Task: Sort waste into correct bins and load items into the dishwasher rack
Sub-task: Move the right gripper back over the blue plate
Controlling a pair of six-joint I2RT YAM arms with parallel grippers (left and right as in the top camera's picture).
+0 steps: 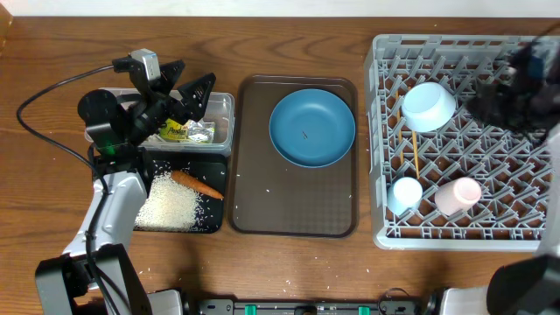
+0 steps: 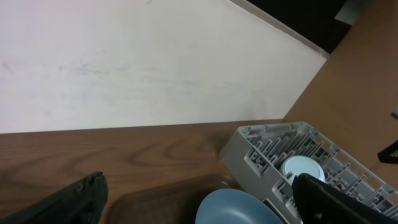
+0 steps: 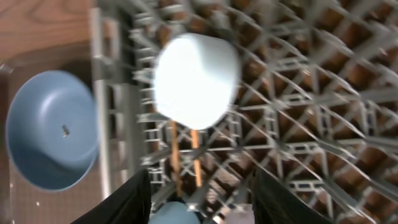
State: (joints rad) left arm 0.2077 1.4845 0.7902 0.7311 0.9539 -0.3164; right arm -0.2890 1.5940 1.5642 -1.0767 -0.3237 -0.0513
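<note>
Overhead: the large round blue plate (image 1: 311,127) lies on the brown tray (image 1: 254,175), at four o'clock from the left jaws (image 1: 185,83), spread wide and empty. The right jaws (image 3: 200,183), parted and empty, hover over the dishwasher rack (image 1: 381,140), seemingly farther off

Brown wood-grain worktop (image 1: 289,52), evenly lit with soft light. A plain off-white wall (image 2: 124,62) with faint scuffs meets its far edge and shows overhead as a thin pale strip at 12 o'clock. Left wrist view: dark band (image 2: 298,18) at 1 o'clock.
</note>
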